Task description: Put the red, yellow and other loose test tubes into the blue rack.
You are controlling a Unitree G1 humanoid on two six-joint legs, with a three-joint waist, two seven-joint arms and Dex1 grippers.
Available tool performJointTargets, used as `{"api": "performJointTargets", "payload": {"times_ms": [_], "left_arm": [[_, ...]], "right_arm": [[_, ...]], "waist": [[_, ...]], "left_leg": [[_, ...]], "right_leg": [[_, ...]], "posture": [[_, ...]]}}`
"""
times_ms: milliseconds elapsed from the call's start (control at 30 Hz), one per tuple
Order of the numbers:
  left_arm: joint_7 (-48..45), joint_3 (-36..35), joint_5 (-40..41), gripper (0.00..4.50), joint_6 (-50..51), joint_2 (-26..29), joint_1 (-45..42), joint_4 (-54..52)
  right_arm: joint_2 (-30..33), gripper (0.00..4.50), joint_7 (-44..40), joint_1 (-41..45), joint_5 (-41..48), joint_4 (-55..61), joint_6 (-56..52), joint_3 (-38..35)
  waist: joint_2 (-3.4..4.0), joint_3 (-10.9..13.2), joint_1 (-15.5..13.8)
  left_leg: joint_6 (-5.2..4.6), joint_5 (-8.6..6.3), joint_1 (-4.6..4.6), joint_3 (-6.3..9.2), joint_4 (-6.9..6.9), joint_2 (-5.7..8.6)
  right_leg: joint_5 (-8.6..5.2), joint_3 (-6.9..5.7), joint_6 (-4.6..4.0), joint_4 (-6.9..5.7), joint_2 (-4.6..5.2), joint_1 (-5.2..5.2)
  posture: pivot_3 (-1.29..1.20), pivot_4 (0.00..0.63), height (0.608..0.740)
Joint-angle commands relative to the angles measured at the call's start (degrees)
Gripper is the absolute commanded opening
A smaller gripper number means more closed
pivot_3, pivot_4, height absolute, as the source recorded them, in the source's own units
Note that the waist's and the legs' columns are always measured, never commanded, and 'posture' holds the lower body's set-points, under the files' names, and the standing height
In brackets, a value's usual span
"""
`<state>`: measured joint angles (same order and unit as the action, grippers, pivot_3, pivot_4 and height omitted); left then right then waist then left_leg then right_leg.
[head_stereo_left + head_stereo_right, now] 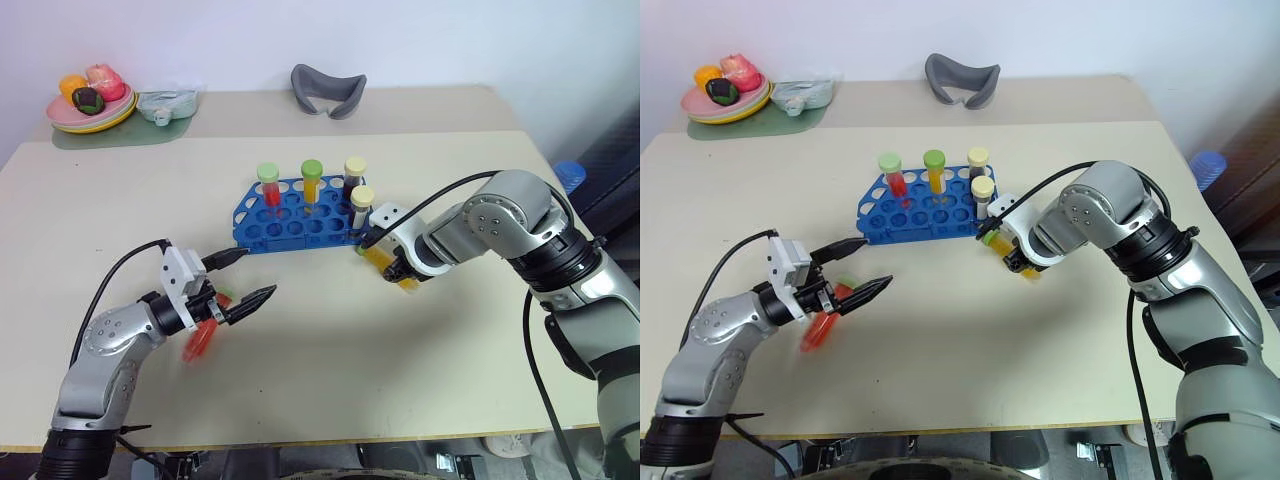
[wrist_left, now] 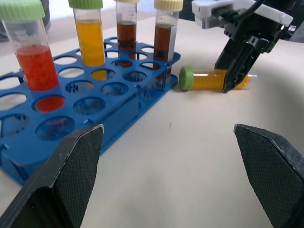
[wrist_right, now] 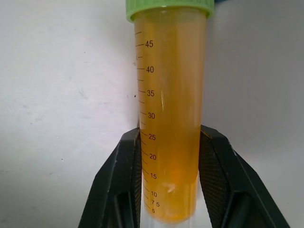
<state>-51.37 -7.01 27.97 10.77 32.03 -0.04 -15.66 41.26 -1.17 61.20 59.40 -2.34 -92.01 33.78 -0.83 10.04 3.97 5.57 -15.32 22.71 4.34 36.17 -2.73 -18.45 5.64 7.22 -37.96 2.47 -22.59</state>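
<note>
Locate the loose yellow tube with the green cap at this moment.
The yellow tube lies on the table just off the right end of the blue rack, with the right gripper shut on it.

Blue rack (image 1: 295, 222) at table centre holds four upright tubes; yellow green-capped tube (image 2: 213, 79) lies flat at its 4 o'clock; red tube (image 1: 203, 338) lies at 7 o'clock

Blue rack (image 1: 290, 225), green-capped yellow tube (image 2: 213, 79), red tube (image 1: 200, 340), beige table (image 1: 400, 350).
</note>
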Motion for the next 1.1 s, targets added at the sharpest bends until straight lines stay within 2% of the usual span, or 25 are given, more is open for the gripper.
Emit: {"api": "performJointTargets", "payload": {"times_ms": [33,167,300,433,600,767,933,1100], "left_arm": [[-0.61,-0.05,0.11,4.50,-0.94,0.07,-0.40,0.06],[-0.26,-1.02,0.00,4.50,-1.57,-0.01,0.35,0.10],[0.89,-3.47,0.72,4.50,-0.91,0.77,1.68,-0.75],[2.29,-5.32,1.79,4.50,0.44,1.15,1.30,-1.16],[4.34,-5.70,3.41,4.50,2.95,0.37,-0.52,-2.10],[6.99,-5.92,4.04,4.50,4.02,-1.15,-1.76,-2.71],[9.91,-7.80,4.11,4.50,3.21,-2.68,-1.54,-2.73],[10.33,-9.91,5.99,4.50,2.17,-3.99,0.46,-2.97]], "right_arm": [[1.04,1.50,-1.46,-1.56,0.73,3.48,-0.49,-0.85],[2.44,1.50,-5.47,-6.10,0.38,17.04,0.88,-7.69],[5.81,1.50,-13.28,-16.63,-2.36,32.20,14.60,-16.62],[0.84,1.50,-16.41,-26.53,-12.91,36.00,34.95,-21.22],[-16.72,1.50,-12.15,-28.38,-22.85,28.69,51.50,-21.41],[-28.17,1.50,-11.84,-27.51,-35.16,16.18,67.14,-18.28],[-35.05,1.50,-11.88,-27.87,-43.56,5.07,78.70,-17.35],[-37.58,1.50,-12.86,-30.47,-47.87,-0.18,85.66,-18.08]], "waist": [[0.02,0.01,-0.05],[0.05,0.03,-0.14],[0.14,0.10,-0.32],[0.11,0.11,-0.36],[0.15,0.13,0.05],[0.12,0.11,-0.04],[0.14,0.12,0.08],[0.14,0.12,0.02]], "left_leg": [[0.00,0.00,0.02,0.00,0.00,0.00],[0.00,0.00,0.40,0.03,-0.04,0.00],[0.00,0.00,0.81,0.08,-0.06,0.01],[0.00,0.00,0.75,0.08,0.04,0.01],[0.02,0.01,0.60,0.08,0.05,-0.03],[0.10,0.06,0.63,0.09,0.02,0.02],[0.13,0.08,0.62,0.09,0.00,0.01],[0.16,0.09,0.61,0.09,0.00,0.01]], "right_leg": [[0.00,0.00,0.00,0.00,0.00,-0.02],[0.00,-0.02,0.01,0.00,0.00,-0.39],[0.00,-0.08,0.02,0.01,0.03,-0.81],[0.01,-0.11,0.03,0.00,0.03,-0.69],[0.02,-0.07,0.02,-0.11,-0.06,-0.60],[0.01,-0.09,0.02,-0.09,0.02,-0.61],[0.02,-0.09,0.02,-0.13,0.01,-0.64],[0.02,-0.09,0.02,-0.14,0.04,-0.63]], "posture": [[0.00,0.150,0.740],[0.00,0.150,0.740],[0.00,0.150,0.740],[0.00,0.150,0.740],[0.00,0.150,0.740],[0.00,0.150,0.740],[0.00,0.150,0.740],[0.00,0.150,0.740]]}}
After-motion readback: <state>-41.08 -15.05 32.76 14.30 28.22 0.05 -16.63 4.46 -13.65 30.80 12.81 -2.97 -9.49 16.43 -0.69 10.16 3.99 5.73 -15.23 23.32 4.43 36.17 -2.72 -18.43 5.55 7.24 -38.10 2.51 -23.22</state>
